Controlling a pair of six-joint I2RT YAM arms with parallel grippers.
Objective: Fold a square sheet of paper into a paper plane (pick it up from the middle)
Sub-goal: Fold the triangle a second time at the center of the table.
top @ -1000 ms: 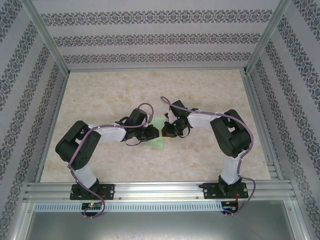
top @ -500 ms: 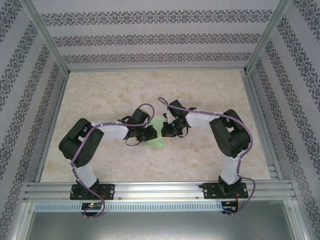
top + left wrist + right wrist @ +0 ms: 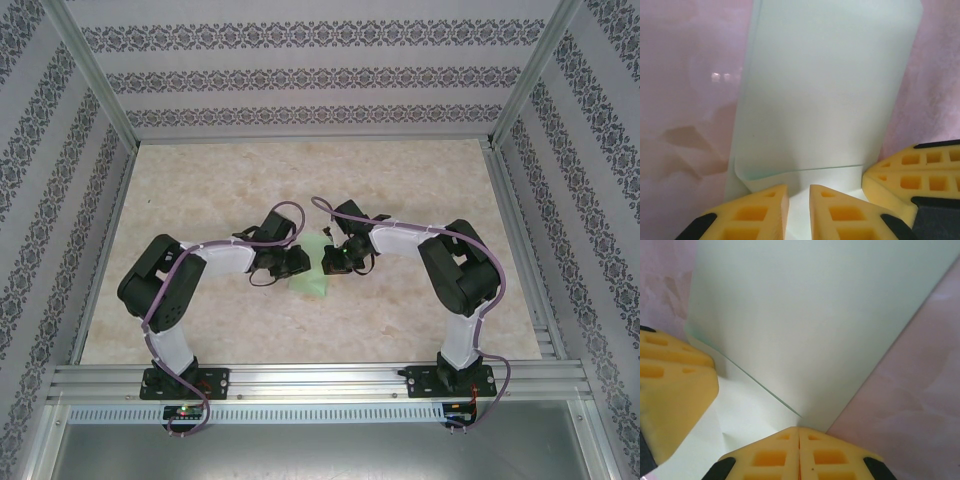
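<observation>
**Both my grippers low on the half-folded sheet, mid-table**

The square sheet of paper [image 3: 315, 272] lies near the middle of the table [image 3: 220, 180], pale green, with at least one flap already turned over and a sharp crease running across it. It sits directly between my two grippers, which I have brought in from either side, close enough that each wrist camera catches the other's yellow finger. I judge this is so that one side can pin the paper while the other works a fold.

My left gripper [image 3: 799, 192] has its jaws only narrowly parted, with a slim gap and paper showing through it. The tips sit at the near edge of a folded-up flap. To me that reads as pressing down, not as a pinch.

My right gripper [image 3: 799, 430] has its jaws pressed together, the tips meeting right where a crease ends. Whether a layer of paper is caught between them I cannot tell.
</observation>
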